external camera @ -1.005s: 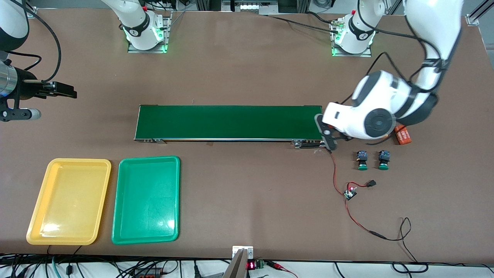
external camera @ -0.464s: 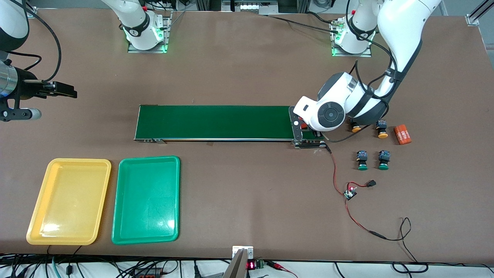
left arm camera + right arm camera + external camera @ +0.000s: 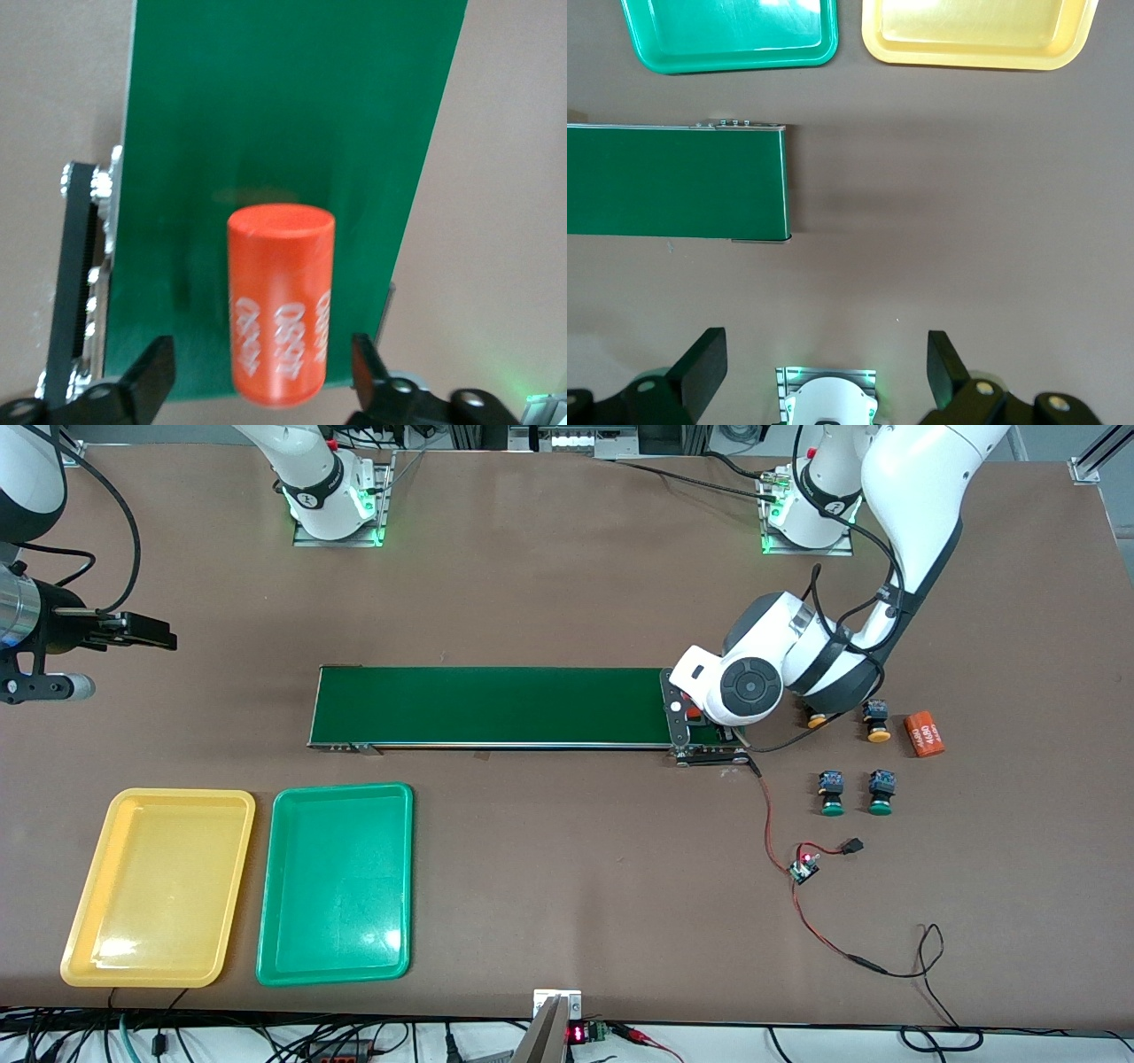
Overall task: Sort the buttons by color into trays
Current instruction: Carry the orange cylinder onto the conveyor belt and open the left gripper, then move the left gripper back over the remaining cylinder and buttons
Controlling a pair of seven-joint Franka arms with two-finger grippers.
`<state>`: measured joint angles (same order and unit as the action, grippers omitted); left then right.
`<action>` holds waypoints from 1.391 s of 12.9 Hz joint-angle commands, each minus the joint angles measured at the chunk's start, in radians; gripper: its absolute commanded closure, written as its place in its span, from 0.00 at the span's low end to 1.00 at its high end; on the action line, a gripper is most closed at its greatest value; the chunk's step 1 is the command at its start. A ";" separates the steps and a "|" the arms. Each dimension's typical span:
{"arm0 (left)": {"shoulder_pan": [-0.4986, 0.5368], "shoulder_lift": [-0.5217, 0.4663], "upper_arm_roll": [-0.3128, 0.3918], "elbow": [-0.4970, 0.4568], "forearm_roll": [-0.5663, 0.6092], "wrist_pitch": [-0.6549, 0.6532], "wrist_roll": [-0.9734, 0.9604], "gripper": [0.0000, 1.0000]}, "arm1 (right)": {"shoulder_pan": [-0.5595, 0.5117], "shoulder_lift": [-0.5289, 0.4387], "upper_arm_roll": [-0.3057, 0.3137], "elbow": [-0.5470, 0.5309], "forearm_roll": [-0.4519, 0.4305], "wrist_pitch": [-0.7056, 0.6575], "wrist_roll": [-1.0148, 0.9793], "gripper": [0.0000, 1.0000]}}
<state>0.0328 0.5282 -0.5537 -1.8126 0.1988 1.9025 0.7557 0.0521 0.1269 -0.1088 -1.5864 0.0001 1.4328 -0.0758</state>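
With my left gripper (image 3: 261, 376) spread apart over the conveyor belt (image 3: 496, 705) at its left-arm end, an orange cylinder (image 3: 281, 301) lies on the belt between the fingers, ungripped. My right gripper (image 3: 824, 367) waits open off the belt's other end. No button is sorted yet, I judge: yellow-capped buttons (image 3: 878, 721) and green-capped buttons (image 3: 831, 793) sit near the belt's left-arm end, yellow tray (image 3: 80, 921) and green tray (image 3: 332, 965) empty. Next I should fetch a button.
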 commanded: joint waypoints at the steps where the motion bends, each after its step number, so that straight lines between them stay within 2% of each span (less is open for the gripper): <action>1: 0.068 -0.033 -0.008 0.080 0.019 -0.147 0.007 0.00 | -0.009 0.007 0.004 0.011 0.008 -0.017 -0.012 0.00; 4: 0.110 -0.030 -0.002 0.267 0.010 -0.336 -0.047 0.00 | -0.009 0.005 0.004 0.011 0.008 -0.015 -0.012 0.00; 7: 0.127 -0.030 0.003 0.372 0.017 -0.443 -0.270 0.00 | -0.009 0.007 0.004 0.011 0.008 -0.017 -0.012 0.00; 9: 0.160 -0.030 0.017 0.412 0.025 -0.458 -0.329 0.00 | -0.009 0.007 0.004 0.011 0.008 -0.017 -0.012 0.00; 12: 0.167 0.006 0.089 0.568 0.031 -0.457 -0.332 0.00 | -0.009 0.007 0.004 0.011 0.008 -0.017 -0.012 0.00; 14: 0.170 0.001 0.118 0.604 0.045 -0.459 -0.334 0.00 | -0.009 0.008 0.004 0.011 0.008 -0.017 -0.012 0.00; 18: 0.190 -0.007 0.227 0.636 0.034 -0.461 -0.335 0.00 | -0.009 0.008 0.004 0.011 0.008 -0.018 -0.012 0.00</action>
<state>0.2224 0.5018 -0.3615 -1.2151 0.2191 1.4703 0.4334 0.0519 0.1338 -0.1088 -1.5864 0.0001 1.4322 -0.0758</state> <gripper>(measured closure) 0.000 0.000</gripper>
